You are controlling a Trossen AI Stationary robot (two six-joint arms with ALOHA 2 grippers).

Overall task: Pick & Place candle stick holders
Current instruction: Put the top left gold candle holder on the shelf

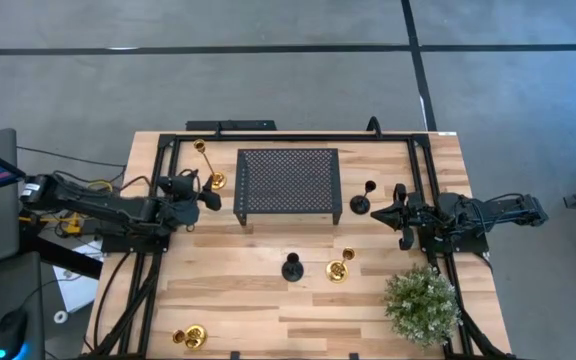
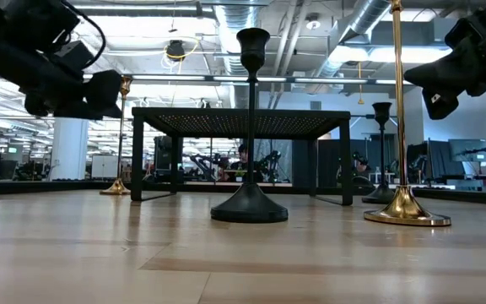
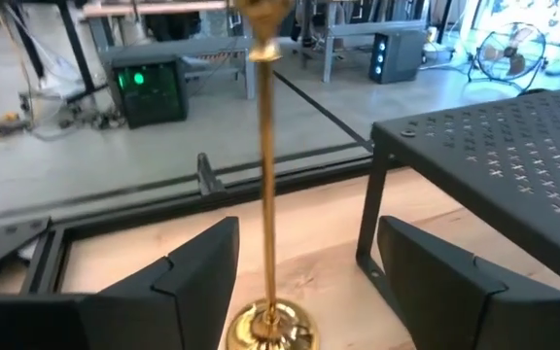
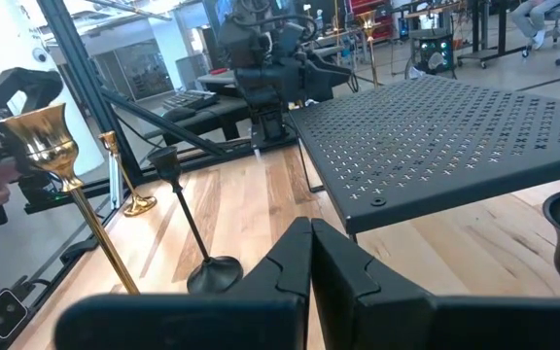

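A tall slim gold candle stick holder stands upright on its round base at the table's far left, next to the black perforated stand. My left gripper is open, with the stem still ahead of the fingers and touching nothing; in the high view my left gripper sits just beside the base. My right gripper waits shut at the table's right, beside a short black holder. Another black holder and a gold one stand mid-table. A further gold holder sits at the near left.
A green bushy plant stands at the near right corner. Black frame rails run along the table's left, right and far sides. Bare wood lies between the stand's near edge and the two mid-table holders.
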